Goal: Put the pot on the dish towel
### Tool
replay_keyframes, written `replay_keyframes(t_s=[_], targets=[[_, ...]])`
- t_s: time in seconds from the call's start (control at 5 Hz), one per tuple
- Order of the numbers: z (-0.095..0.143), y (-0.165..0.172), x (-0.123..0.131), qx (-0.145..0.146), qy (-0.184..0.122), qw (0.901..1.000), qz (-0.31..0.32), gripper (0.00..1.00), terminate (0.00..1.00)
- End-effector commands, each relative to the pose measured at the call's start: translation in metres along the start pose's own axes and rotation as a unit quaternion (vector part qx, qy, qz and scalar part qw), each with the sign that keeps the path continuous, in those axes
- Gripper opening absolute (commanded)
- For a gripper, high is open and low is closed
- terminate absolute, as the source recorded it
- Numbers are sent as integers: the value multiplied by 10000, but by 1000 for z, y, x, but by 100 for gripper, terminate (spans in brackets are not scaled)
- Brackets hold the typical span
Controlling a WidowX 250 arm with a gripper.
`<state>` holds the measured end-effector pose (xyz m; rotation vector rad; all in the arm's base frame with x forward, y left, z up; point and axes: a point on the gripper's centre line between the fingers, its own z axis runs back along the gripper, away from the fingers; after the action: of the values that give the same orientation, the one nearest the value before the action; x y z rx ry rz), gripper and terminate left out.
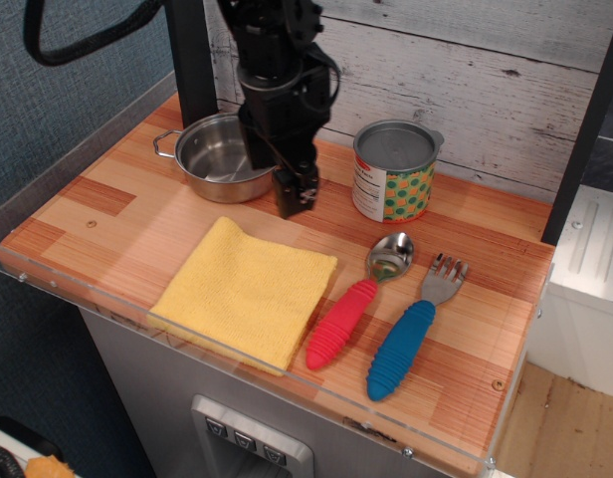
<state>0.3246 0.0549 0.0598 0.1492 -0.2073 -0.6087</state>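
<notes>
The shiny steel pot [213,156] stands at the back left of the wooden tabletop, empty and upright. Its left wire handle shows; its right side and right handle are hidden behind my gripper [295,196]. The gripper hangs at the pot's right rim, its black fingers pointing down towards the table, and looks open and empty. The folded yellow dish towel [247,289] lies flat in front of the pot, near the table's front edge, with nothing on it.
A tin can [391,174] with a green-orange label stands to the right of the gripper. A red-handled spoon [351,309] and a blue-handled fork [406,339] lie right of the towel. A black post [192,60] rises behind the pot.
</notes>
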Motion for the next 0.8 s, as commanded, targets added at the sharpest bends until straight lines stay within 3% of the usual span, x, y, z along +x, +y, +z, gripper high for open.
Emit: replay_keyframes(t_s=[0.0, 0.6], targets=[[-3, 45, 2, 138, -261, 9995, -104, 100, 0], [-33, 55, -11, -139, -72, 9997, -210, 100, 0]])
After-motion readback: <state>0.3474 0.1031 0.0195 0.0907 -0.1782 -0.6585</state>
